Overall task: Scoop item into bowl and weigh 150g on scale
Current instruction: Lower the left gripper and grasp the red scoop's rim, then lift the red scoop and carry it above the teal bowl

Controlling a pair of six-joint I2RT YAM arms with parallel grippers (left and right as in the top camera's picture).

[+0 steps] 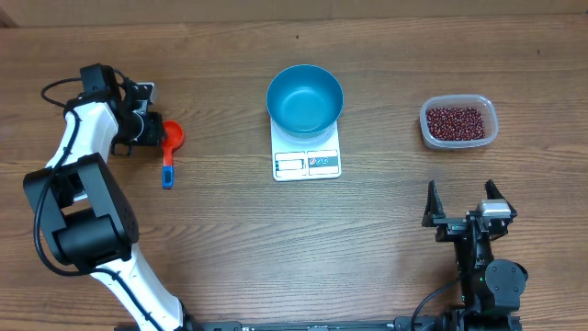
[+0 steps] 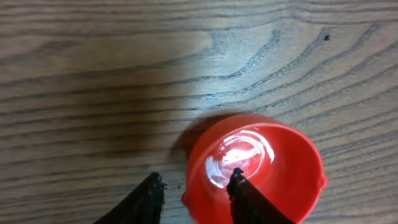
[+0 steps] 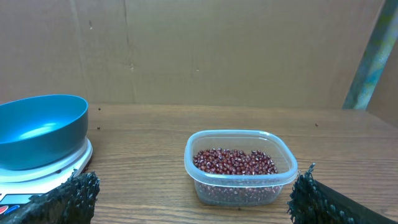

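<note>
Left gripper (image 2: pixel 196 180): fingers narrowed, astride rim of red scoop (image 2: pixel 255 171), 1 inside the cup, 1 outside just clear of the wall; no firm clamp visible.
Right gripper (image 1: pixel 462 189): wide, empty.
Beans (image 1: pixel 454 120): in clear tub (image 1: pixel 492 133), far right, well apart from scoop.
Blue bowl (image 1: pixel 305 98): empty, on scale (image 1: pixel 307 164).
Hazards: thin curved rim likely to slip or skid aside under squeeze; blue handle (image 1: pixel 168 173) likely to droop on lifting.

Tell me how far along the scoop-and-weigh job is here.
Done: the blue bowl sits on the scale, empty. In hand: the left gripper straddles the rim of the red scoop on the table, not yet clamped; the right gripper rests open. Left: all the beans lie in the clear tub, so scooping and weighing remain.
</note>
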